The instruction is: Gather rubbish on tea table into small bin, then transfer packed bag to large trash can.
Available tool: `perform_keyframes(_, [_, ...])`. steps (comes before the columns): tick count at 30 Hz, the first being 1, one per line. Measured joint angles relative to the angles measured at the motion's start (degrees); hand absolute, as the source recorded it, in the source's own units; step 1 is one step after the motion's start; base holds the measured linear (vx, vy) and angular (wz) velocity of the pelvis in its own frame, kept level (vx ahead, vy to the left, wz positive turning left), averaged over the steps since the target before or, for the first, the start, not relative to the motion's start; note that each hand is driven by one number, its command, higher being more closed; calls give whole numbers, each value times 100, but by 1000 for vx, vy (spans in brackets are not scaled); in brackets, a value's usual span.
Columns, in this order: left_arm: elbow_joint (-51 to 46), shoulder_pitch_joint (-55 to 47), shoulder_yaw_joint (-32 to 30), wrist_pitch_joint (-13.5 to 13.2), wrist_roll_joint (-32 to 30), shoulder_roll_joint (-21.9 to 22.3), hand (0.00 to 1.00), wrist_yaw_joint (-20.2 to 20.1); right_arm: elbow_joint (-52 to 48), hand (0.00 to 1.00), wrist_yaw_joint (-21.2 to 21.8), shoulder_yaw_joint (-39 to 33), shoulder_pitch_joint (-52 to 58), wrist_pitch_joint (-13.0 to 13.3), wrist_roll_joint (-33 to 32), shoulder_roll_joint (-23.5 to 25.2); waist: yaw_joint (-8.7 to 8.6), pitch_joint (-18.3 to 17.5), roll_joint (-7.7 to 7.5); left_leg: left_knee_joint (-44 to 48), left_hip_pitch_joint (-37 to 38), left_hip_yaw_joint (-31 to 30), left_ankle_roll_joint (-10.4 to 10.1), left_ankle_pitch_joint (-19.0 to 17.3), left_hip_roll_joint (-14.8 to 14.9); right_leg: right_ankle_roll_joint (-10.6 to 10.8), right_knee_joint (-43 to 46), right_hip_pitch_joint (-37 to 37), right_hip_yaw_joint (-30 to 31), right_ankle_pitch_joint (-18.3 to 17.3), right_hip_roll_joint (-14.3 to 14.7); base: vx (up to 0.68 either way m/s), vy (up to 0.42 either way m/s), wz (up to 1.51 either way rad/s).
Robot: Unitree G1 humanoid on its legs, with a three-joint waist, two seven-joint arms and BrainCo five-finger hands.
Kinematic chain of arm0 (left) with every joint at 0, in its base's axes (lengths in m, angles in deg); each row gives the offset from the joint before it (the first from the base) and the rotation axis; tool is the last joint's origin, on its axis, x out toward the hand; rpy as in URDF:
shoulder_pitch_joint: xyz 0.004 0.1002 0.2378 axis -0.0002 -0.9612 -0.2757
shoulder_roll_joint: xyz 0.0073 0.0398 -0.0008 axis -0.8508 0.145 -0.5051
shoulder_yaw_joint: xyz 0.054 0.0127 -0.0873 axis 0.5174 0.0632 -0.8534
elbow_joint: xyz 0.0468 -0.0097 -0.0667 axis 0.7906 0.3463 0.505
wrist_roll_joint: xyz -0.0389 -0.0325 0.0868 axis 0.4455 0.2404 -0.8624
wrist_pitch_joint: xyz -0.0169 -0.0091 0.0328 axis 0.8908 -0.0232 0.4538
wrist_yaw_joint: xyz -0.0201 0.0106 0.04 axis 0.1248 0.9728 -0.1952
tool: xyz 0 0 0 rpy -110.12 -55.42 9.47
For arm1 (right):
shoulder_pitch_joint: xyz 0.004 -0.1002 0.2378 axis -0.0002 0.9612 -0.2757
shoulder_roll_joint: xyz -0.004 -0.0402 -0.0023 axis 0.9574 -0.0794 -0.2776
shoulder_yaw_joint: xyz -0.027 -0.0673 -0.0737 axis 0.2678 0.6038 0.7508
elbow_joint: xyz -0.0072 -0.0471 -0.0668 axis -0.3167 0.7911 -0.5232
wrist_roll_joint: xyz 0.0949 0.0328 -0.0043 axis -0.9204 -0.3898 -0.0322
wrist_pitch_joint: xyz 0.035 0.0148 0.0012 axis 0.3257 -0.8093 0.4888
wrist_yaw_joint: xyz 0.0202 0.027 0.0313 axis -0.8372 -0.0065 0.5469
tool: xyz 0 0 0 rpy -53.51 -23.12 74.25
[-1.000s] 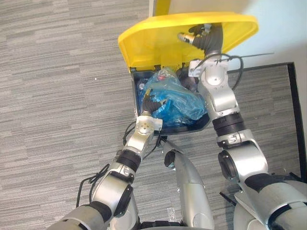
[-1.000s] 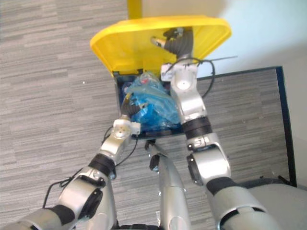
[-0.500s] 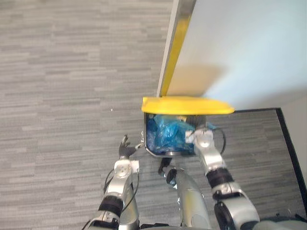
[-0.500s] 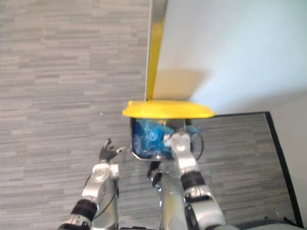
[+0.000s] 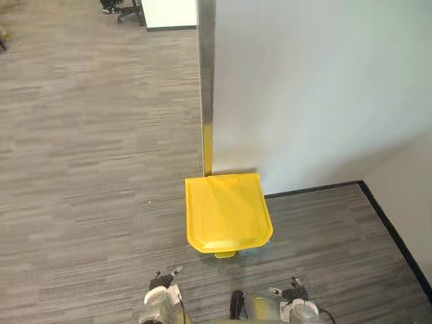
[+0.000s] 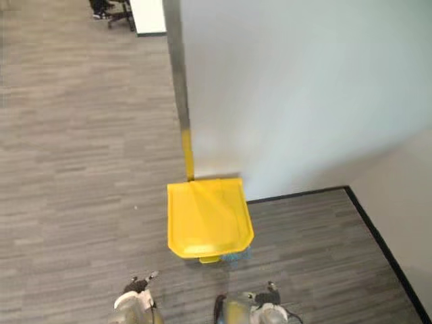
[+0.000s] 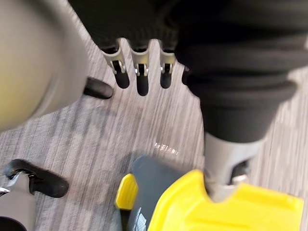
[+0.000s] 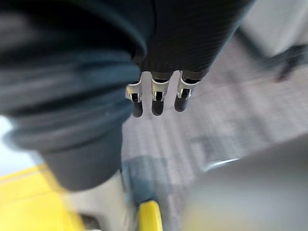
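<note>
The yellow lid [image 5: 228, 212] lies shut on the large trash can [image 7: 147, 180], and a sliver of the blue bag [image 6: 233, 256] peeks out under the lid's front edge, so the transfer looks finished. In front of the can, the left hand [image 7: 139, 72] and right hand [image 8: 155, 94] hang empty with straight, relaxed fingers. I judge nothing remains but to step clear.

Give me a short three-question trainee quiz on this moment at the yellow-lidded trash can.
1. True or false: the yellow lid of the large trash can is down.
2. What does the left hand hold? A) a blue bag B) nothing C) the lid
3. Fill in: a sliver of the ___ bag shows under the lid's near edge.
Key: 1 true; 2 B; 3 blue.
</note>
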Motion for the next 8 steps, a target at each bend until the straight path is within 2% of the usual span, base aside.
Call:
perform_keyframes(3, [76,-38,-131,-7,-1,3,0,1,257,0,17,-177,-44,-2,-14,16,6,-129,33,-366,138,1,-9,159,-67,85,-384,181,-17,195,5,12,81,7])
perform_keyframes(4, [114,-50,-138,-11,-1,2,0,0,326,0,37,-277,-50,4,-67,18,12,-166,49,-413,153,3,-84,213,-124,117,-488,223,7,261,-32,70,156,2])
perform_keyframes(8, [225,-45,-116,-12,-4,-27,0,-3,400,0,61,-447,-85,4,-162,-11,1,-182,70,-512,254,74,-110,229,-340,222,-757,402,65,468,-200,58,147,2])
